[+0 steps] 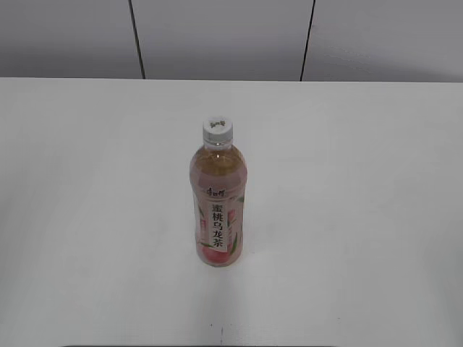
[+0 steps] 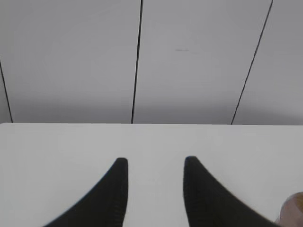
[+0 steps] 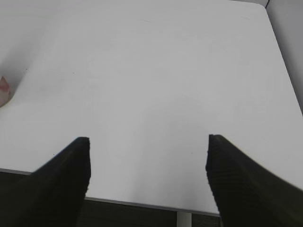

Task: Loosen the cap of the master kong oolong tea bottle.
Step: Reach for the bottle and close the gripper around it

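Bottle [image 1: 218,202] upright, cap [image 1: 217,129] untouched; left gripper [image 2: 154,163] and right gripper [image 3: 147,142] both spread, empty, away from bottle. Next: grip body, then cap.

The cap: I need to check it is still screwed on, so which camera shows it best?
The exterior view: the cap sits in full sight on the upright master kong oolong tea bottle. The left and right wrist views catch only a sliver of the bottle at their edges, never the cap.

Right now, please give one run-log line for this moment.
bottle: upright, table | cap: on | left gripper: open, empty | right gripper: open, empty
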You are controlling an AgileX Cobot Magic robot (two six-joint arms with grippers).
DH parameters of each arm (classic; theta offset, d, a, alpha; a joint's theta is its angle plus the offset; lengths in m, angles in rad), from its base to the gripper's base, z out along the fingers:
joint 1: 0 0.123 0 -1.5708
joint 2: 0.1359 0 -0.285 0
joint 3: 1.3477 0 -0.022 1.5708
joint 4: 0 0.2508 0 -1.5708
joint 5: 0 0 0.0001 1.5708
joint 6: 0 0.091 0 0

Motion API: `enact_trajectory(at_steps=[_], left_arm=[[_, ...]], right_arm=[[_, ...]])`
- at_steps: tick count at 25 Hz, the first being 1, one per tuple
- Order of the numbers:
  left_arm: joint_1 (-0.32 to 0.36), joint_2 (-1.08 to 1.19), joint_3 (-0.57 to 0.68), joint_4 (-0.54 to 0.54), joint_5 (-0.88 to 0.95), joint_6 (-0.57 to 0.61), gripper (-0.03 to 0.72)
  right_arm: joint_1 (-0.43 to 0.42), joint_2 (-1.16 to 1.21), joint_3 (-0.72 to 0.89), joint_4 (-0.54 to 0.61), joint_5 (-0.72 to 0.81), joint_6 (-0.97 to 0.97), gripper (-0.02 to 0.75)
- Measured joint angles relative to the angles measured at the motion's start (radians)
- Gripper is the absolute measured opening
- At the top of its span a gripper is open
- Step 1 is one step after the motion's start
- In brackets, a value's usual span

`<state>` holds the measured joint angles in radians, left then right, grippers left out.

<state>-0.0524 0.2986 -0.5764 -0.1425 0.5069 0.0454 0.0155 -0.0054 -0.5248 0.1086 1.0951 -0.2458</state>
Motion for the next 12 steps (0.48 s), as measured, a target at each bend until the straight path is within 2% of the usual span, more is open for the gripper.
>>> enact_trajectory(at_steps=[3,8,12], left_arm=[[0.0,0.122,0.0,-0.009,-0.093,0.0,0.321],[0.0,0.337,0.001,-0.017,-0.244,0.0,0.558],[0.0,0.543,0.001,-0.026,-0.371,0.0,0.604]], right_arm=[[0.0,0.0,0.0,0.0,0.0,0.0,0.577],[0.0,0.0,0.0,0.0,0.0,0.0,0.577],[0.0,0.0,0.0,0.0,0.0,0.0,0.577]])
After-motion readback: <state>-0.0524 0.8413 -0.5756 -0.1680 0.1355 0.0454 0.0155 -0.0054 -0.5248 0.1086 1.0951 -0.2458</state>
